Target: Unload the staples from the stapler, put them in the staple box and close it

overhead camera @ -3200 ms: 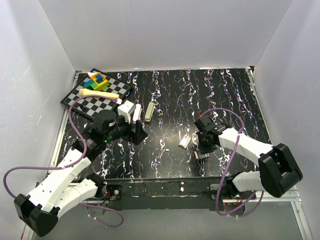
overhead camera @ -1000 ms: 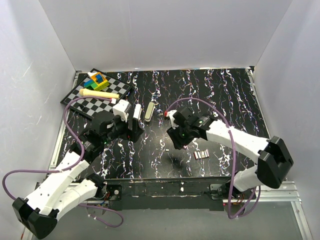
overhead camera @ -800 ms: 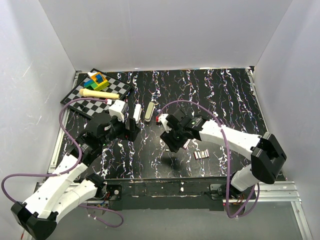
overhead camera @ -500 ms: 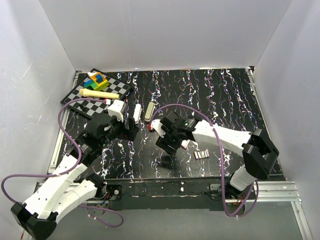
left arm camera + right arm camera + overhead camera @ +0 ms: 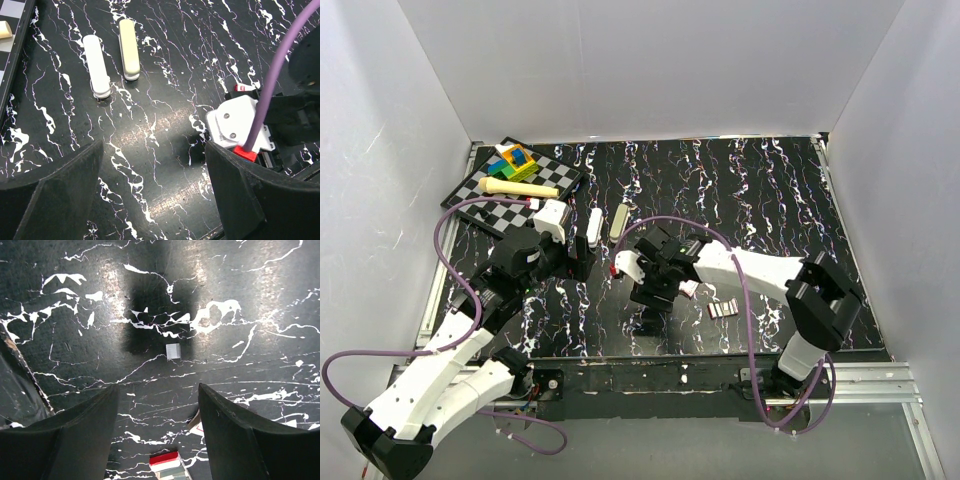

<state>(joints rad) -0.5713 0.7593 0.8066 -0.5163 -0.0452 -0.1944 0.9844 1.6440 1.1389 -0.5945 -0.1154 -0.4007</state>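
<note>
I see the table (image 5: 775,195) as a flat black sheet run through with white marble-like veins, boxed in by plain white walls. My two arms are white shells with black joints, each trailing a glossy purple cable (image 5: 451,262). In the far left corner lies a black-and-white checkerboard (image 5: 534,209), with a cluster of bright plastic blocks (image 5: 512,160) and a smooth cream stick (image 5: 518,187) on it. The left gripper (image 5: 154,165) hangs with its broad matte black fingers (image 5: 55,197) spread wide apart and only bare table between them. The right gripper (image 5: 157,400) hangs low over the middle of the table, its dark fingers parted too and gripping nothing. The stapler (image 5: 96,65) lies flat on the table just beyond the left gripper, near the checkerboard's right edge: a slim, smooth white bar with rounded ends and a small metal bit at its near end. A cream bar (image 5: 129,49) of much the same shape lies parallel just beside it, not touching. Right of the right gripper sits a short ridged silvery strip of staples (image 5: 723,308), and near it a small white-and-red box (image 5: 690,288). In the right wrist view a tiny pale grey square (image 5: 173,351) lies alone on the table; I cannot tell what it is.
</note>
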